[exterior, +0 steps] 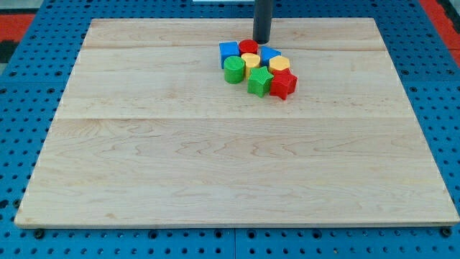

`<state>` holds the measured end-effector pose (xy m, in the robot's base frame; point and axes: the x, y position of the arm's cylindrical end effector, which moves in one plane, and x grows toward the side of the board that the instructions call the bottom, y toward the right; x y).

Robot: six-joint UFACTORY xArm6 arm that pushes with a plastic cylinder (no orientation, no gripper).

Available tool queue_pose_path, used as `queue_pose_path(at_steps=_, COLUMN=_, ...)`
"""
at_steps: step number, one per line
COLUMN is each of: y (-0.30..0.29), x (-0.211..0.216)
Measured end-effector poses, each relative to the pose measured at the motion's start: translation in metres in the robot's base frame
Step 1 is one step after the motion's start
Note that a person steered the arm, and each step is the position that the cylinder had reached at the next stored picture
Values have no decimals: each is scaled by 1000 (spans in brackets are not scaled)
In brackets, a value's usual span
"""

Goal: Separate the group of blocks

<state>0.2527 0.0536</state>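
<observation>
While packed tight near the pale wooden board's (144,165) top edge: eight small coloured blocks.
Dark rod's tip (261,41) just above red cylinder (249,47); blue cube (228,52) left, red star block (283,84) lowest; no jaws.

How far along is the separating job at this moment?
Done: nothing; the blocks sit packed in one cluster, from blue cube to red star. In hand: my tip stands at the cluster's top edge, beside the red cylinder. Left: all the spreading.

Tight cluster near the desk's (144,158) top: blue cube (228,52), red cylinder (249,47), yellow block (250,62), green cylinder (233,70), green star (259,81), red star (283,83), yellow hexagon (280,65), second blue block (269,55), all touching
</observation>
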Motion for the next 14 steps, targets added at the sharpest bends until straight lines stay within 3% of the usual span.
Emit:
queue_pose_path(at_steps=1, y=-4, x=-30)
queue_pose_path(at_steps=2, y=-65, x=-33)
queue_pose_path(at_steps=3, y=-109, x=4)
queue_pose_path(at_steps=4, y=-79, x=55)
queue_pose_path(at_steps=5, y=-28, x=69)
queue_pose_path(at_steps=8, y=55, x=95)
queue_pose_path(at_steps=10, y=62, x=62)
queue_pose_path(at_steps=11, y=56, x=115)
queue_pose_path(at_steps=13, y=104, x=146)
queue_pose_path(at_steps=14, y=92, x=177)
